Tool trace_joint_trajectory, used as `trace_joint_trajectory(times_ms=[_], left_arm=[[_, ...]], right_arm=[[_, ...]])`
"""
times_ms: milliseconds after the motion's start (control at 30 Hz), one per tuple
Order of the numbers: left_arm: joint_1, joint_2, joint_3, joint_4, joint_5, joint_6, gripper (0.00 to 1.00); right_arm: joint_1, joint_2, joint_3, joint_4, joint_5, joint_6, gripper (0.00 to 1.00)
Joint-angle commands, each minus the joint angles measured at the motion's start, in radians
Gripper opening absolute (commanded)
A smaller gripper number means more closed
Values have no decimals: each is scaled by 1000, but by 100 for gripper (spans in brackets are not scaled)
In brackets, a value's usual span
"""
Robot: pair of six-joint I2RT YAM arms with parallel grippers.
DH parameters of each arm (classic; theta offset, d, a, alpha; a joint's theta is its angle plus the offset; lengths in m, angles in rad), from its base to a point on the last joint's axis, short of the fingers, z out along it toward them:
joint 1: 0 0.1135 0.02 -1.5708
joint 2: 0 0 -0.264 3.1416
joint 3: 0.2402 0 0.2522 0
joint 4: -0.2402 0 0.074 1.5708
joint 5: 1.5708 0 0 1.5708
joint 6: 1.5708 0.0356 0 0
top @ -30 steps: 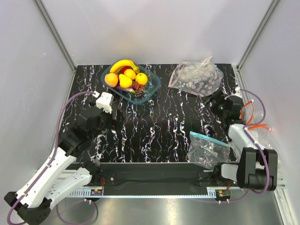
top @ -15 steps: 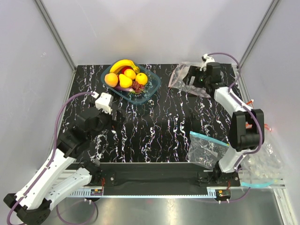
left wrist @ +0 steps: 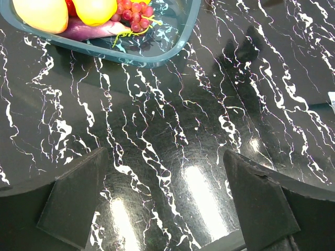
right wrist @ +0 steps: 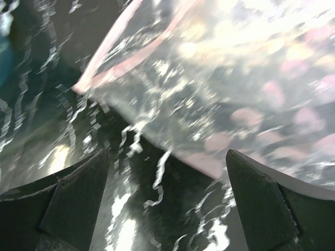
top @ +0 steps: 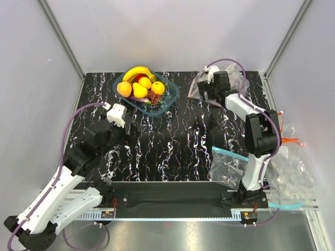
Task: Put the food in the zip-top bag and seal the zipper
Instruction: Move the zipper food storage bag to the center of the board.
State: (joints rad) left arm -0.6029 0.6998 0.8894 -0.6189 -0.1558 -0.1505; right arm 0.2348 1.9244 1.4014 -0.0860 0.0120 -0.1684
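The food (top: 142,86) lies piled in a teal tray (top: 168,99) at the back left: a banana, yellow and orange rounds, dark red grapes. In the left wrist view the grapes (left wrist: 135,11) and a lemon (left wrist: 95,7) show at the top. My left gripper (top: 132,128) is open and empty over bare table in front of the tray (left wrist: 157,53). The dotted zip-top bag (top: 226,88) lies at the back right. My right gripper (top: 205,94) is open at the bag's left end, just above its pink-red zipper (right wrist: 116,56) and the dotted plastic (right wrist: 246,99). The gripper's fingertips (right wrist: 78,198) hold nothing.
A second clear bag with a teal-blue strip (top: 230,163) lies at the front right of the table. Another crumpled clear bag (top: 294,175) lies off the table's right edge. Grey walls close in the back and both sides.
My right arm has swung from the table's right side up to the back and then left over the dotted bag. The left arm has not moved.
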Motion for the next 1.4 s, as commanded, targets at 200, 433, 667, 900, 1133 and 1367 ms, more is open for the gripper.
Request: trace_joint_trajectory(times_ms=[200,433,667,900,1133,1367], left_arm=[[3,-8,5,36,27,5,99],[5,-3,5,38,33,6,99],[6,-5,5,38,36,5,99],[6,-5,3,38,35,5,99],[6,-5,2,38,33,5,99],[6,-5,3,36,32,5,99]], right_arm=[[70,129,163,0,243,-237,100],[72,252,321,-83,258,-169,100],[69,355,430,-176,304,-100,70],[70,318,369,-166,267,-63,10],[69,196,203,-84,177,-26,0],[70,35,18,-8,66,6,0]])
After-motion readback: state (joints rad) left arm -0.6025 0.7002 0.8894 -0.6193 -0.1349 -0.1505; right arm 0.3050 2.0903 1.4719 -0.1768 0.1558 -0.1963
